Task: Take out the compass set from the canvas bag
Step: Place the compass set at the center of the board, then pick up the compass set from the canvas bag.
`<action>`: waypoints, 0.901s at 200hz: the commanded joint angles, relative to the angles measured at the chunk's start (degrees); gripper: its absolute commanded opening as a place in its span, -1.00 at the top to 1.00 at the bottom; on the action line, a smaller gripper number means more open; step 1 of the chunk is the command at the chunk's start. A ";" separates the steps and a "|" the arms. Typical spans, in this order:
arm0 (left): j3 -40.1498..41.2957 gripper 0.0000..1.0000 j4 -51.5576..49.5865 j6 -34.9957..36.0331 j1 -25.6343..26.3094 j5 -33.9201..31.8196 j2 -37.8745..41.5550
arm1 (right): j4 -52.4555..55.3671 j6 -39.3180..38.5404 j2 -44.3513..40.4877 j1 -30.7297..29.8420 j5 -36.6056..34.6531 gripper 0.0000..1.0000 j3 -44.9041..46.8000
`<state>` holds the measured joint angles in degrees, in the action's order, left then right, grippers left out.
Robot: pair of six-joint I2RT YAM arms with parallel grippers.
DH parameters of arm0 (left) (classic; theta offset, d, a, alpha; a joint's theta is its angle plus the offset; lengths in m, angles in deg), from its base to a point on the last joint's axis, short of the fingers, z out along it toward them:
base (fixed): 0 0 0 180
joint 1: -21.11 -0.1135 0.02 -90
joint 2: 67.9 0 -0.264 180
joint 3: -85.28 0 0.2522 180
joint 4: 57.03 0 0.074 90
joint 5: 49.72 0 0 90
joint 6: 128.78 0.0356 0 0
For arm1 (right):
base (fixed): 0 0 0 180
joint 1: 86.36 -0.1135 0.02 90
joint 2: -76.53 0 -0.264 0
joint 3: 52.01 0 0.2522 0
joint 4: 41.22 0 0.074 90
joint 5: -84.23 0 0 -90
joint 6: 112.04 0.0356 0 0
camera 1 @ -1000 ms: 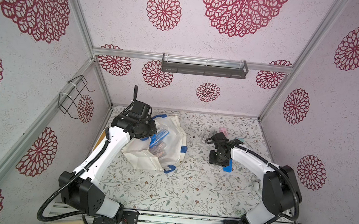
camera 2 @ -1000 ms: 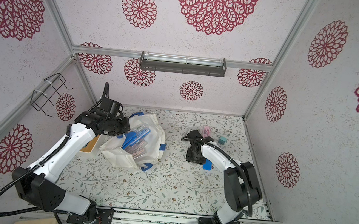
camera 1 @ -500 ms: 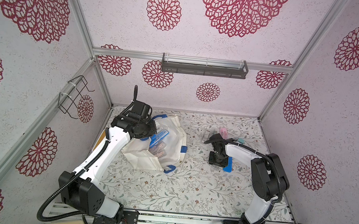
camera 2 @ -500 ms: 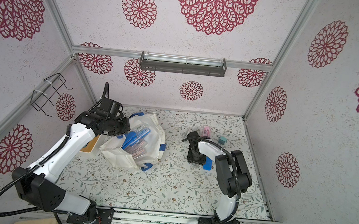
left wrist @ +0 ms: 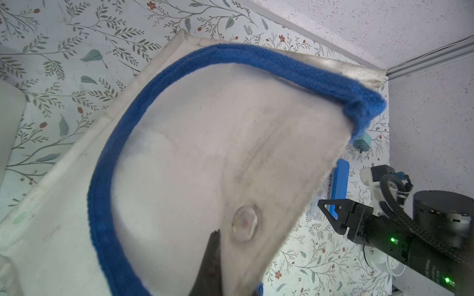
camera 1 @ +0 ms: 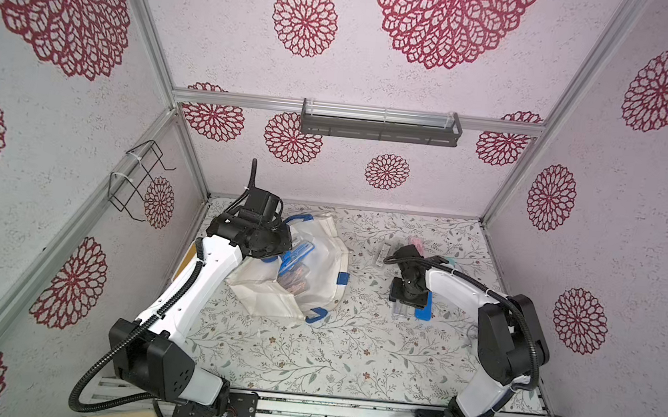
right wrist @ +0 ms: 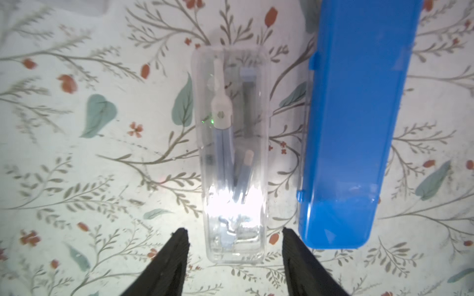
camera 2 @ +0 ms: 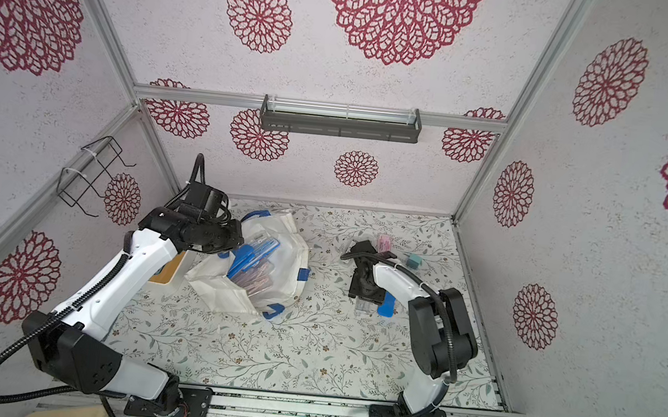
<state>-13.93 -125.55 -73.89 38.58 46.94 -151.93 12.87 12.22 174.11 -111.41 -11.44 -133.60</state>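
- Floral-print worktop inside patterned booth walls; canvas bag slumped toward the far left corner, mouth lifted open.
- Just changed: right gripper wider than 1 second ago, jaws now parted with a gap on each side of the clear case, touching nothing.
- Compass set lying flat on the worktop toward the right edge, just beside a blue case, well apart from the bag.
- Same placing in a top view: compass set on the cloth directly under the right gripper.
- No change at the left gripper: clamped shut on the bag's rim fabric near a blue handle.
- Reads as a grasp about to be made, with the set out of the bag and resting on its own.
- Task judged not yet finished; likely left: closing the right gripper on the case, taking it to the bag, then letting go of the bag.
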 commanded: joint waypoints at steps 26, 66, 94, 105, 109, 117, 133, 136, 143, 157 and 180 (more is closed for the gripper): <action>-0.12 1.00 1.41 0.91 0.16 3.03 2.37 | -5.64 6.90 -9.38 -5.22 7.31 -0.03 -4.27; 0.84 1.00 1.23 0.70 0.19 3.41 3.21 | -13.98 13.57 -8.63 -14.59 12.07 0.09 -8.90; 1.33 1.00 1.18 0.20 0.23 3.30 3.62 | -20.11 19.01 -5.05 -18.70 15.90 0.13 -11.44; 1.48 1.00 1.17 0.04 0.23 3.30 3.61 | -21.35 20.47 -3.27 -19.59 16.86 0.14 -12.78; 1.54 1.00 1.19 -0.04 0.19 3.36 3.61 | -21.69 20.87 -2.63 -19.88 17.13 0.14 -13.37; 1.65 1.00 1.15 -0.13 0.22 3.40 3.61 | -22.17 21.79 -1.44 -20.31 17.52 0.14 -14.41; 1.69 1.00 1.19 -0.39 0.24 3.55 3.69 | -23.35 23.87 1.04 -21.57 17.89 0.13 -16.42; 1.70 1.00 1.23 -0.46 0.25 3.58 3.70 | -23.49 24.37 1.53 -21.78 17.95 0.13 -16.82; 1.69 1.00 1.15 -0.40 0.25 3.48 3.70 | -24.12 25.51 2.65 -22.36 18.41 0.13 -17.34; 1.61 1.00 1.27 -0.41 0.21 3.27 3.70 | -25.24 28.01 5.32 -22.91 19.98 0.13 -18.37; 1.27 1.00 1.28 -0.36 0.20 3.06 3.61 | -29.03 32.87 8.32 -22.93 22.31 0.14 -18.59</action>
<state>-12.32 -125.53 -73.76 38.58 48.62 -150.09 -11.26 38.04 180.75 -133.86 7.53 -150.60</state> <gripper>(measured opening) 0.071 0.431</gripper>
